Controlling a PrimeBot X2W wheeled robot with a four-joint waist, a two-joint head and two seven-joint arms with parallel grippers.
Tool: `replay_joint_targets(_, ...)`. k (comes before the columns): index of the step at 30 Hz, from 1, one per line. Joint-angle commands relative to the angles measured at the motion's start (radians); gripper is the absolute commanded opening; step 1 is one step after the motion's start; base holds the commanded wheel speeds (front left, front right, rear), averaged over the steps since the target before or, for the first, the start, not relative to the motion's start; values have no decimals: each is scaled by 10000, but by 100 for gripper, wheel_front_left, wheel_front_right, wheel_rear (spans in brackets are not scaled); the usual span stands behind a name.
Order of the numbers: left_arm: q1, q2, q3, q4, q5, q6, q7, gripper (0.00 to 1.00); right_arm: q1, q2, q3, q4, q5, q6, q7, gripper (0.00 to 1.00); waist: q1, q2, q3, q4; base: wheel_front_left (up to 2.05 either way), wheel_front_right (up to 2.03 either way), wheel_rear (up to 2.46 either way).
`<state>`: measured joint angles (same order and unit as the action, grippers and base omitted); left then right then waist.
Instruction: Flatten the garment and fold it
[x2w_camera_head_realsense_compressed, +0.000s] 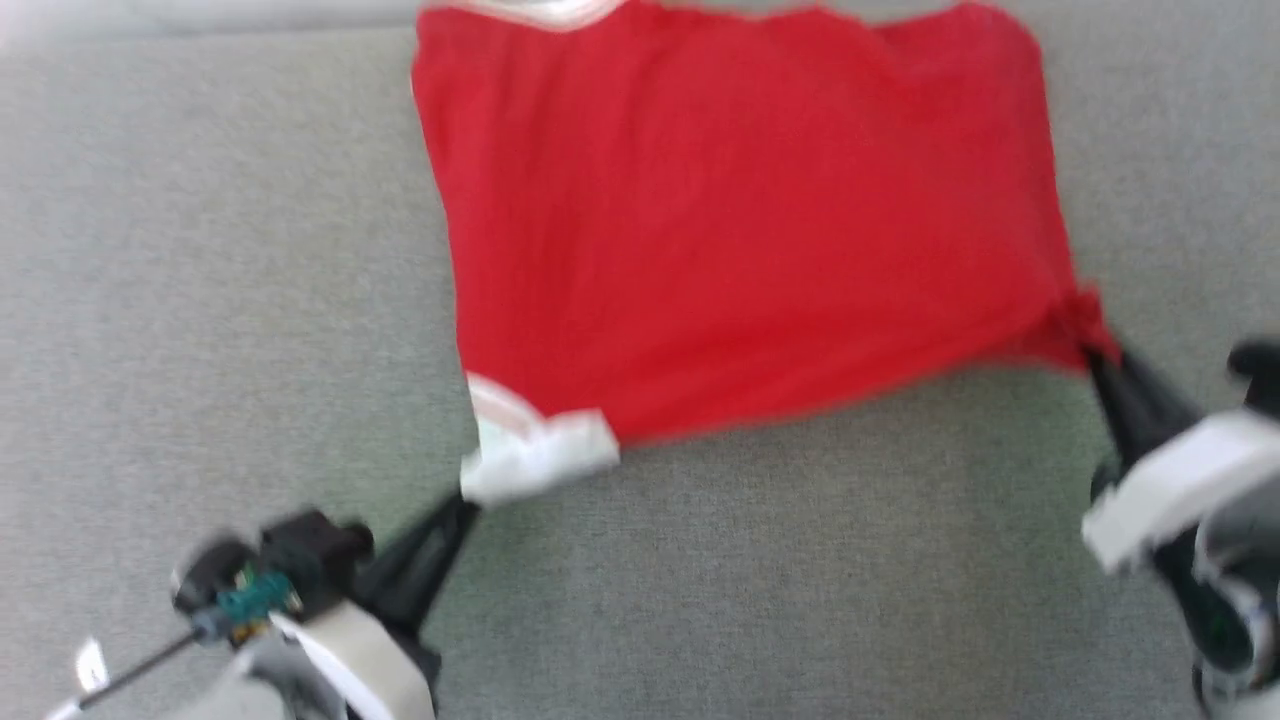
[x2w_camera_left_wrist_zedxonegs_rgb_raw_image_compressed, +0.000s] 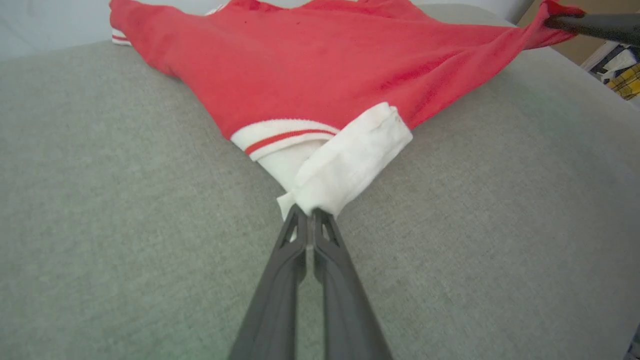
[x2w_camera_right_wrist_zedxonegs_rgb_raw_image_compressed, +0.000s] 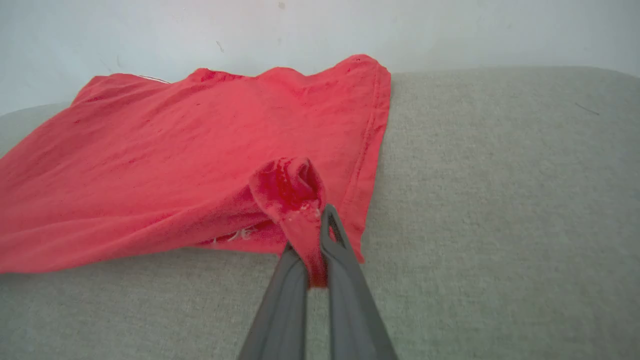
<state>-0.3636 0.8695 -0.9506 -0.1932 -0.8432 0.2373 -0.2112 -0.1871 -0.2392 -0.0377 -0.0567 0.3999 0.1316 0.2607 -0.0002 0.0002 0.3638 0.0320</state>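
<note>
The garment (x2w_camera_head_realsense_compressed: 740, 210), a red jersey with white sleeve ends, lies spread over the grey cushioned surface (x2w_camera_head_realsense_compressed: 200, 300), its near edge pulled taut between my two grippers. My left gripper (x2w_camera_head_realsense_compressed: 465, 500) is shut on the white sleeve end (x2w_camera_left_wrist_zedxonegs_rgb_raw_image_compressed: 345, 165) at the near left corner; in the left wrist view the left gripper (x2w_camera_left_wrist_zedxonegs_rgb_raw_image_compressed: 310, 212) pinches the bunched white cloth. My right gripper (x2w_camera_head_realsense_compressed: 1092, 352) is shut on the red near right corner. In the right wrist view red cloth (x2w_camera_right_wrist_zedxonegs_rgb_raw_image_compressed: 295, 195) is wrapped between the fingers of the right gripper (x2w_camera_right_wrist_zedxonegs_rgb_raw_image_compressed: 312, 225).
The grey cushioned surface (x2w_camera_right_wrist_zedxonegs_rgb_raw_image_compressed: 500, 200) stretches wide on both sides of the garment and in front of it. A pale wall (x2w_camera_right_wrist_zedxonegs_rgb_raw_image_compressed: 320, 30) rises behind it. At the far right of the left wrist view are a cardboard-coloured edge and some yellow checked stuff (x2w_camera_left_wrist_zedxonegs_rgb_raw_image_compressed: 625, 80).
</note>
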Motion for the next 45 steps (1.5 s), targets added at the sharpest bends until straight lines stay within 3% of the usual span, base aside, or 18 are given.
replay_joint_targets(1,249,-48,-103,64,-155,42,83,0,278,20,-53,24,78,-9,3,0,2,-2,-558,146,0,0,0)
replay_joint_targets(14,2019,-54,-960,-196,-2095,-28,1484,0,3577,-470,-69,40,985,-9,1681,0,2,-2,-1905,163,0,0,0)
replay_joint_targets(28,2969,330,-1235,-896,-3243,139,2180,0,5290,-418,-212,-448,1633,-9,3269,0,2,-2,-2550,137,0,0,0)
replay_joint_targets(38,2386,759,-808,-1213,-2488,433,1774,0,4878,-435,-497,-883,1303,-9,2395,0,2,-2,-2524,60,0,0,0)
replay_joint_targets(45,778,1135,-416,-1225,-1279,68,2024,0,3700,-630,-500,-1148,859,-9,1689,0,2,-2,-1722,-81,0,0,0)
